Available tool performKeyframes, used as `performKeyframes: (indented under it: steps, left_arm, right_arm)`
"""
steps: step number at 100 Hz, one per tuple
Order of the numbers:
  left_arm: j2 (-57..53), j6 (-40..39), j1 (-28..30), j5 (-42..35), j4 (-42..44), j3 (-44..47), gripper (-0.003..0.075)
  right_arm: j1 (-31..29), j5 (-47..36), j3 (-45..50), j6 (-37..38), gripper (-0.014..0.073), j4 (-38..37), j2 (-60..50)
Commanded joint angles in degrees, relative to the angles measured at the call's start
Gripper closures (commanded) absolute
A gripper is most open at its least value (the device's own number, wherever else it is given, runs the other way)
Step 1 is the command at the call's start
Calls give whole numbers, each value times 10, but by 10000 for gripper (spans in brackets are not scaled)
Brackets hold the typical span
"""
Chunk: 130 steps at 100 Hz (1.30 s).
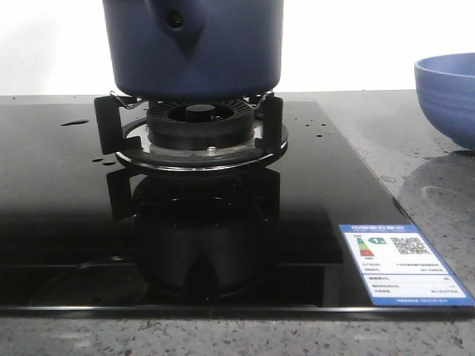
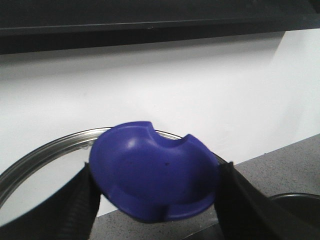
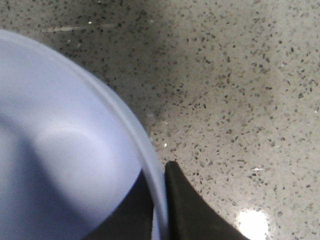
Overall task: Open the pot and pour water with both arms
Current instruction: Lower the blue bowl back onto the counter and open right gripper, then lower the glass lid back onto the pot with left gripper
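Observation:
The dark navy pot (image 1: 194, 46) stands on the gas burner (image 1: 191, 130), its holed stub facing me; its top is out of frame. My left gripper (image 2: 155, 186) is shut on the blue knob (image 2: 152, 172) of a glass lid with a steel rim (image 2: 45, 150), held up in front of a white wall. My right gripper (image 3: 159, 200) is shut on the rim of the lighter blue bowl (image 3: 65, 165), one finger inside and one outside. Small water drops (image 1: 74, 122) lie on the black hob. Neither gripper shows in the front view.
The blue bowl (image 1: 447, 93) sits on the speckled grey counter (image 1: 430, 193) right of the black glass hob (image 1: 223, 237). A sticker label (image 1: 401, 263) lies at the hob's front right corner. A dark round rim (image 2: 295, 205) shows low in the left wrist view.

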Motion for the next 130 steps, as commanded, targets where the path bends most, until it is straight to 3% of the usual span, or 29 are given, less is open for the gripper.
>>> performKeyframes:
  steps: [1,41,48,60,67,84,130]
  left_arm:
    - [-21,-2,1,1,-41,-24,383]
    - [-21,-2,1,3,-41,-24,383]
    - [-21,-2,1,4,-41,-24,383]
    - [-21,-2,1,23,-42,-24,383]
    - [-21,-2,1,47,-47,-24,383]
    - [-21,-2,-14,103,-63,-24,383]
    - [24,-2,-158,93,-62,-24,383]
  right_arm:
    - [-3,-19,-13,-1,648,5,-16]
    - [-3,-14,-13,-1,624,5,4]
    - [-3,-15,-14,-4,530,5,3]
    - [-3,-9,-27,-4,239,6,-2]
    - [-3,0,-43,-4,151,10,-8]
    - [-3,9,-73,-4,149,35,-42]
    - [-3,19,-84,-4,149,58,-120]
